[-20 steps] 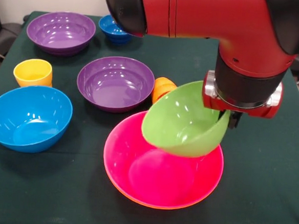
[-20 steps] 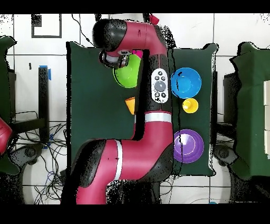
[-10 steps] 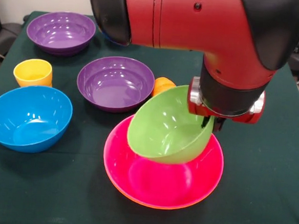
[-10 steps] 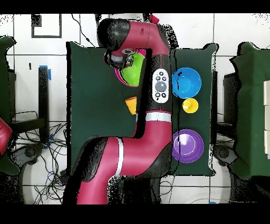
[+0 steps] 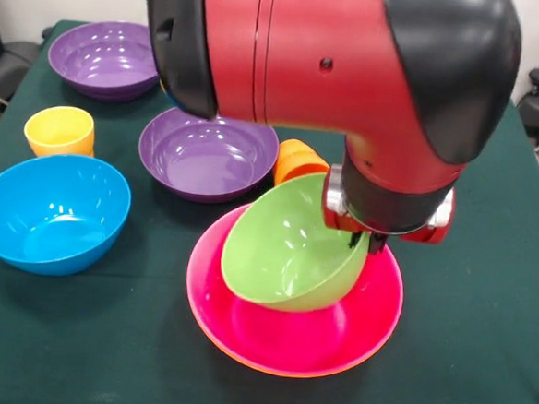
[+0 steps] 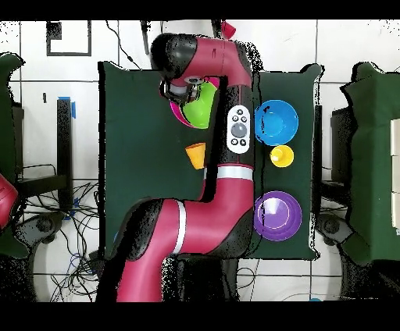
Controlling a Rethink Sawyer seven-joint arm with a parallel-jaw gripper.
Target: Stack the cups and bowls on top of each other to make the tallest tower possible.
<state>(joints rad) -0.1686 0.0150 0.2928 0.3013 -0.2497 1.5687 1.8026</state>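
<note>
Glossy green bowl (image 5: 289, 259), tilted, apparently resting inside round pink bowl (image 5: 373, 311).

The glossy green plastic bowl (image 5: 289, 256) sits tilted inside the large pink plastic bowl (image 5: 291, 331). Behind the pink bowl lie a purple plastic bowl (image 5: 208, 151) and an orange plastic cup (image 5: 297, 160); to its left, a light blue plastic bowl (image 5: 49, 211), with a yellow plastic cup (image 5: 60, 131) behind that.

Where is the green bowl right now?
In the front view, the green bowl hangs tilted from the gripper, low inside the pink bowl, right of the nearer purple bowl.
</note>
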